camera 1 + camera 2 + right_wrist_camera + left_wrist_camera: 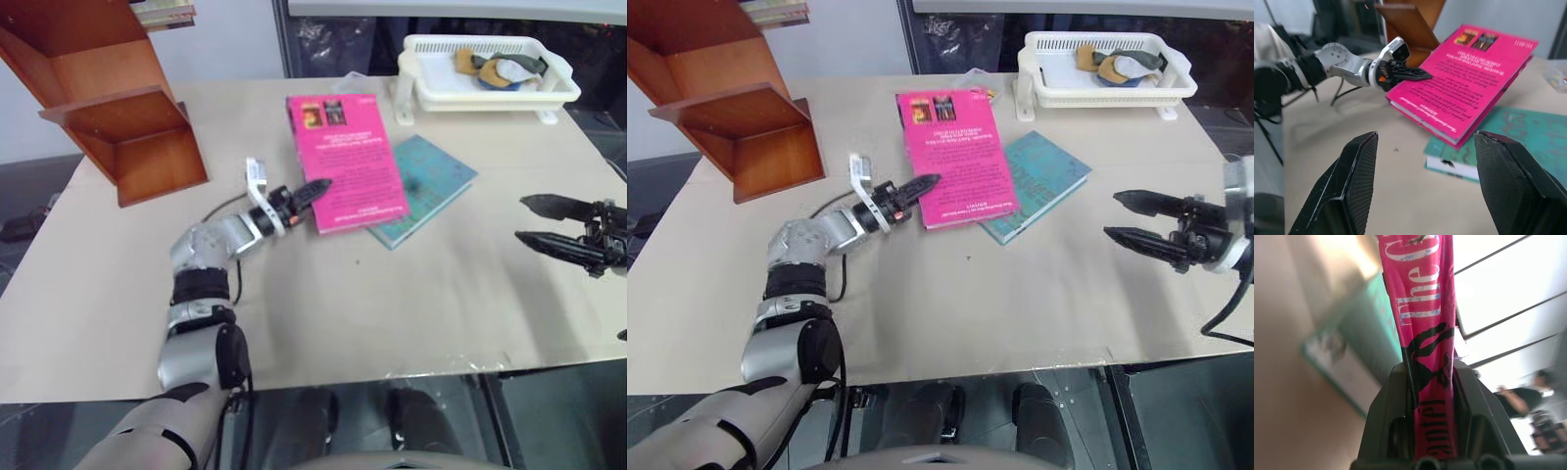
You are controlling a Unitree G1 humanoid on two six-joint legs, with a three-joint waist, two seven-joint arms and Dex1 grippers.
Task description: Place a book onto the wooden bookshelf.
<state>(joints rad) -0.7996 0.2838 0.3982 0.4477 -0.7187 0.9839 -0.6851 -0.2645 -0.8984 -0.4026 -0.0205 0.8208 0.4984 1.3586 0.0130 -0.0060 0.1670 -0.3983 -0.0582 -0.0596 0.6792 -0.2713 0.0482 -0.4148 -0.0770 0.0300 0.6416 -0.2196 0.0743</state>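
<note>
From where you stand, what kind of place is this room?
Probably a lab or test room set up for tidying practice. A paper-covered table holds a teal book, below the pink book in my left gripper, with a wooden bookshelf and a white basket tray at its far edge.

The table [294, 323] carries the wooden bookshelf [127, 127], teal book [431, 186] and white basket tray [490, 88].

A wide rectangular desk [411, 323] covered in pale beige sheeting spans the scene. Beyond its far left edge stands a plain white wall [230, 44]; to the right of that wall runs a dark glass partition [343, 49] with a pale frame. Dark grey floor [29, 196] shows to the left of the desk and beneath its near edge.
</note>
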